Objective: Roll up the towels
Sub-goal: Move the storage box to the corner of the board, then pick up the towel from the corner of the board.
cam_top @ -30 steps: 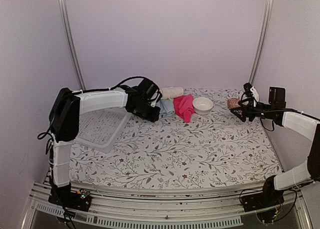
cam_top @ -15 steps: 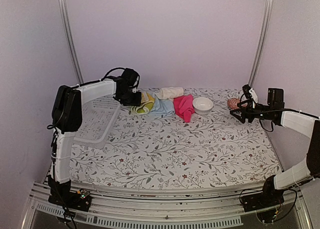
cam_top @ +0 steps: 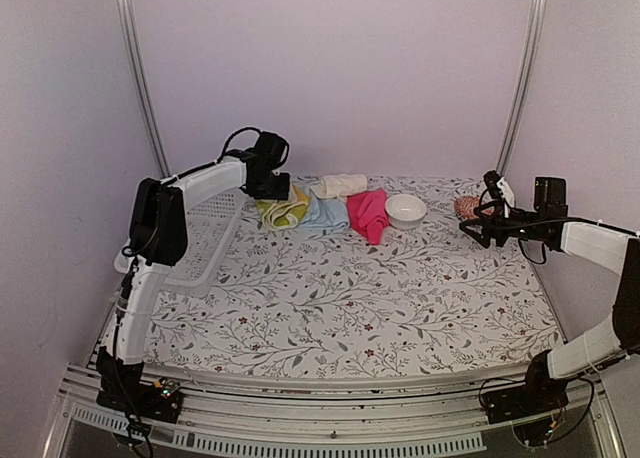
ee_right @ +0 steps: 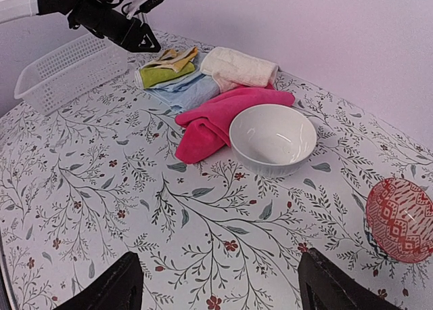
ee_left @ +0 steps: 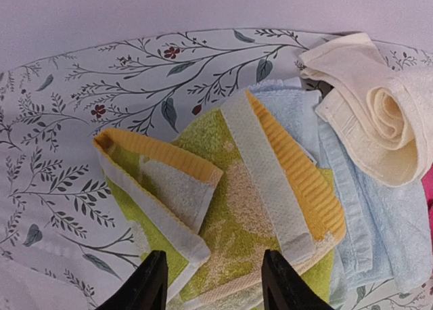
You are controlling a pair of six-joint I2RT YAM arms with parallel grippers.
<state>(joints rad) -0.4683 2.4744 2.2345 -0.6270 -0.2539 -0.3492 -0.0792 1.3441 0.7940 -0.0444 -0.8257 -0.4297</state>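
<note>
Pale lilac walls close the space on three sides: a back wall (cam_top: 330, 68), a left wall (cam_top: 50, 128) and a right wall (cam_top: 600, 98), all plain and matte. Two slim metal posts rise at the back corners, the left post (cam_top: 140, 78) and the right post (cam_top: 524, 78), each leaning outward toward the top. The tabletop (cam_top: 350, 308) wears a white covering printed with grey leafy sprigs and small red flowers. A ribbed aluminium rail (cam_top: 330, 423) runs along its near edge. The light is soft and even.

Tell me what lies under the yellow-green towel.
The yellow-green towel overlaps the light blue towel on one side; elsewhere it rests on the floral table cover. How far the blue towel reaches beneath is hidden.
</note>
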